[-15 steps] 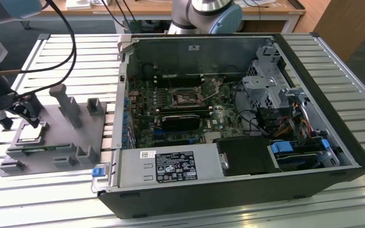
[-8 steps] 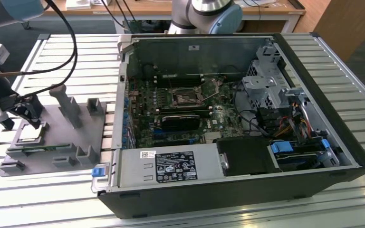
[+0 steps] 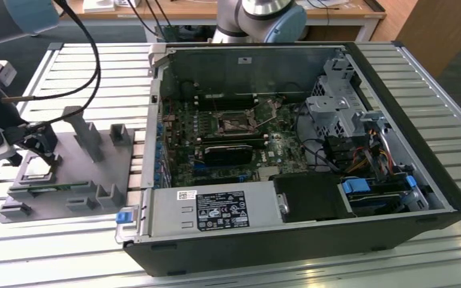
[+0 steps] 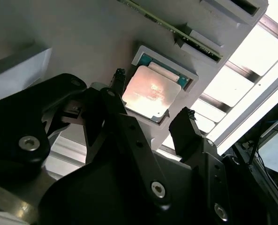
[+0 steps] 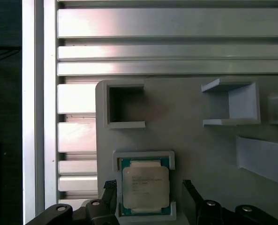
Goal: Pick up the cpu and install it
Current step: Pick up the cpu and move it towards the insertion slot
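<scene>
Shows the gripper (image 3: 29,150) at the exterior view's left, low over the grey fixture plate (image 3: 74,173) on the slatted metal table (image 3: 94,66), with the pincer released and, in both wrist views, one of the black fingers (image 4: 185,126) on each side of the cpu (image 5: 145,187), near it but with a gap. Finds the cpu lying flat, silver top up, in its shallow framed seat on the plate, near a square walled pocket (image 5: 124,105). Has the open computer case (image 3: 295,252) well apart toward the exterior view's right, with the dark socket (image 3: 237,125) inside.
</scene>
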Robot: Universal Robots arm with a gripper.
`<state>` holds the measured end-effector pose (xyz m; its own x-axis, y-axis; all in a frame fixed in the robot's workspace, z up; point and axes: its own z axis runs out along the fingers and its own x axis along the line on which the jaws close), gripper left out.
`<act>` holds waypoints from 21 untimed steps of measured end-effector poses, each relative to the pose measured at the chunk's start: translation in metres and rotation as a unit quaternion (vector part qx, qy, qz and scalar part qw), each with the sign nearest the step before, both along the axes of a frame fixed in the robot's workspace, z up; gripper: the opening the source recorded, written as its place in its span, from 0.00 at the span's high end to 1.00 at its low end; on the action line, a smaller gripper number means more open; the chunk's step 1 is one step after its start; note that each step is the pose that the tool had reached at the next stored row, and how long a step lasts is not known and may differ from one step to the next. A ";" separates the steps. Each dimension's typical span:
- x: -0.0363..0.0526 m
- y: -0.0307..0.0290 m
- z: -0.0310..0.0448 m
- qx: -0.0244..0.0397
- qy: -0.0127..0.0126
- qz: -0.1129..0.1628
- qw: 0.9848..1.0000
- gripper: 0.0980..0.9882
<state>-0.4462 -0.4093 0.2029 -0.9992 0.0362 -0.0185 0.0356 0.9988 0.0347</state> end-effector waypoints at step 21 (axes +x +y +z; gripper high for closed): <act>-0.0013 0.0000 -0.0171 0.002 0.004 -0.001 1.000 0.46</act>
